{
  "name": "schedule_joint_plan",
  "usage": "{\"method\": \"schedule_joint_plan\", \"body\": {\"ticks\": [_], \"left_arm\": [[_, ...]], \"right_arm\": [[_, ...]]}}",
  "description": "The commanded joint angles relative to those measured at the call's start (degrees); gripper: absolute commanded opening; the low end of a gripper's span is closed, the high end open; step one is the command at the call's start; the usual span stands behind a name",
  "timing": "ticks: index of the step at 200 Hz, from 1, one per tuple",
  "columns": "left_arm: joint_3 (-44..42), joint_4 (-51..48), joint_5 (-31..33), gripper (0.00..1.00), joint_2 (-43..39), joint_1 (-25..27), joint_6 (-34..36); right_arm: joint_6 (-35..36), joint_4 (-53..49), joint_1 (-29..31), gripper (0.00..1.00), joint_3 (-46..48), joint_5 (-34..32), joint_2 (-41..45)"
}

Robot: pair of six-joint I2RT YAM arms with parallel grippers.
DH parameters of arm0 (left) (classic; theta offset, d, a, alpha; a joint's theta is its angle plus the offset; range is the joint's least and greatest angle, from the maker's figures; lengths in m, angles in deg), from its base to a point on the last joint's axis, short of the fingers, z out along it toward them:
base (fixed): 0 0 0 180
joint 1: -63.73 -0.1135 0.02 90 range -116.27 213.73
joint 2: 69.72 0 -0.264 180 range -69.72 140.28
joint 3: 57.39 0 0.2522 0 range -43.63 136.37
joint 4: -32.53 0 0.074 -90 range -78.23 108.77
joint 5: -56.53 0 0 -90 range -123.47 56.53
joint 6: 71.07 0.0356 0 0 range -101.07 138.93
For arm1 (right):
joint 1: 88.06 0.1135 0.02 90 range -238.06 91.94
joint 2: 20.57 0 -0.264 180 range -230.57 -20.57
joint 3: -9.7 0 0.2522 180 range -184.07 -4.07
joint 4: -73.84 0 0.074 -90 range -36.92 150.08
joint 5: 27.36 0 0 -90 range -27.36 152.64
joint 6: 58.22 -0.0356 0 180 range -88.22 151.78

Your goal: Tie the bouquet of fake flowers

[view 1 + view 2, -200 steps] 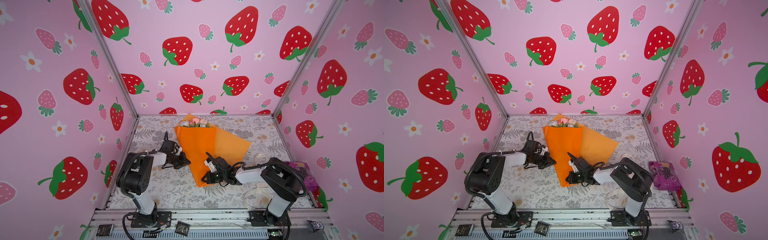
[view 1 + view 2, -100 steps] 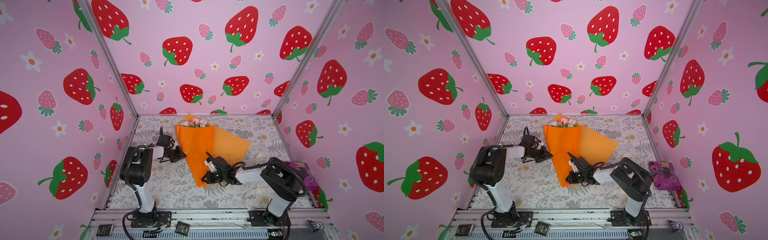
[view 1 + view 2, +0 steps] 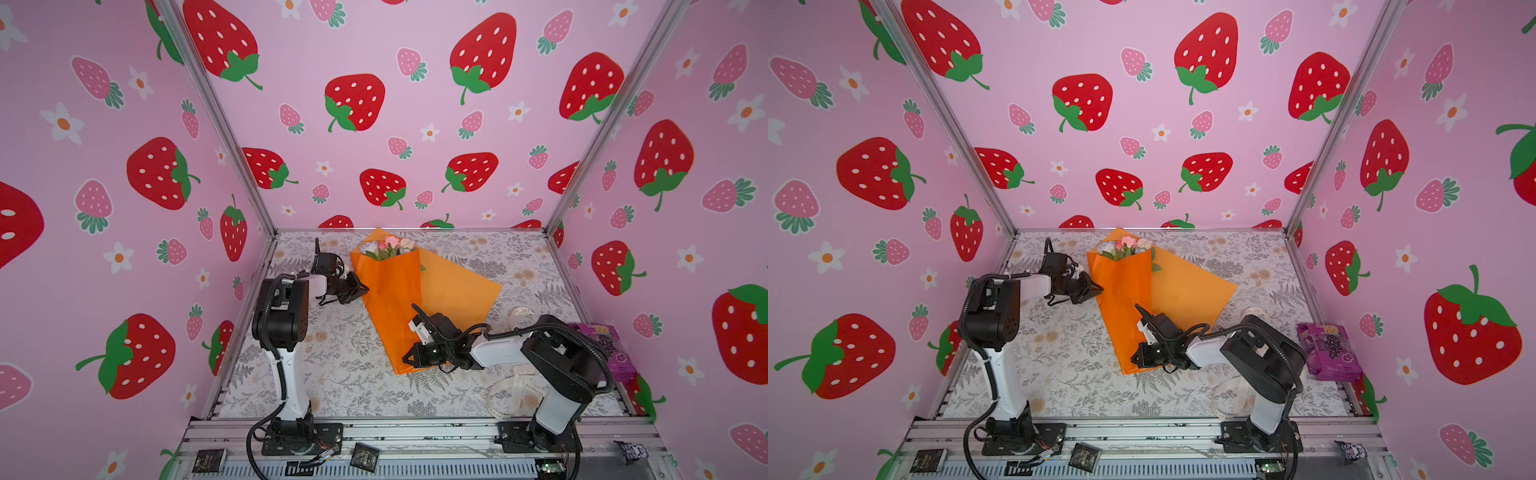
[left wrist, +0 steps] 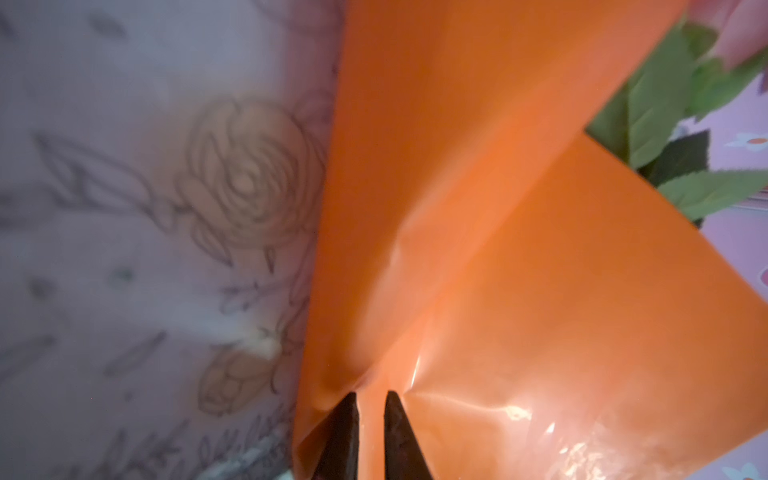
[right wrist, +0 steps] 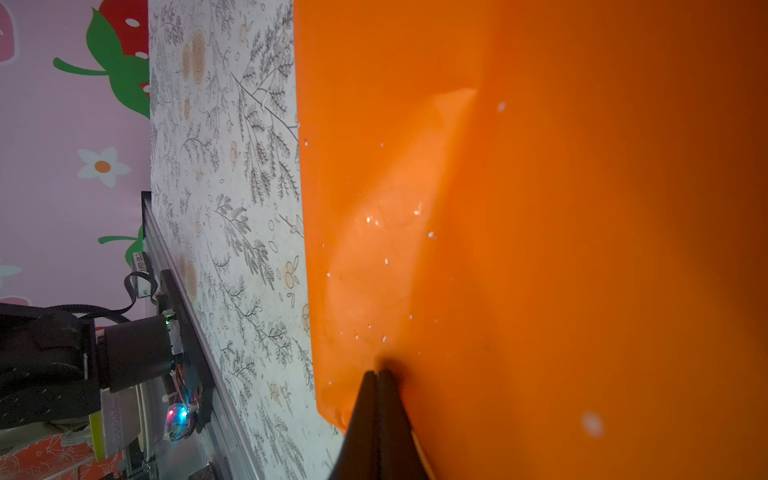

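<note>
Hiding bouquet (image 3: 388, 246) stems: orange paper (image 3: 392, 301).

Floral-print desk (image 3: 332, 365): bouquet of fake flowers (image 3: 388, 248) in orange paper (image 3: 395, 307) lies mid-desk. Cream ribbon (image 3: 516, 388) front right; purple packet (image 3: 1329, 353) at right edge, perhaps off desk.

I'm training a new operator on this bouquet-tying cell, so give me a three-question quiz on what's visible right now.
1. True or false: the right gripper is shut on the narrow end of the orange paper cone.
2. The pink and white fake flowers stick out of the cone toward: A) the back wall, B) the robot bases, C) the right wall.
3. Fill in: the purple printed packet lies on the ___ arm's side of the table.
Key: 1 true; 2 A; 3 right.
</note>
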Motion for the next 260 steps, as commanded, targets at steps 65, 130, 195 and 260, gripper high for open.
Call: {"method": "schedule_joint_plan", "body": {"ticks": [65,130,195,260], "left_arm": [[25.4,-10.2,-0.2,0.20,15.6,-6.8,-2.6],[26.2,-10.7,-2.1,0.25,7.4,-6.8,-3.5],[-1.7,-8.9,2.3,0.30,-19.4,2.8,-3.3],[-16.9,-6.7,4.5,0.22,-25.3,20.2,-2.3]], "right_arm": [[-0.2,-5.9,-0.4,0.00,1.8,-3.1,-2.5],[-0.1,-5.1,-0.6,0.00,1.2,-2.6,-2.2],[0.1,-1.5,-0.7,0.14,0.6,-1.0,-0.5],[-3.7,-0.4,-5.8,0.37,5.9,-5.6,14.6]]}}
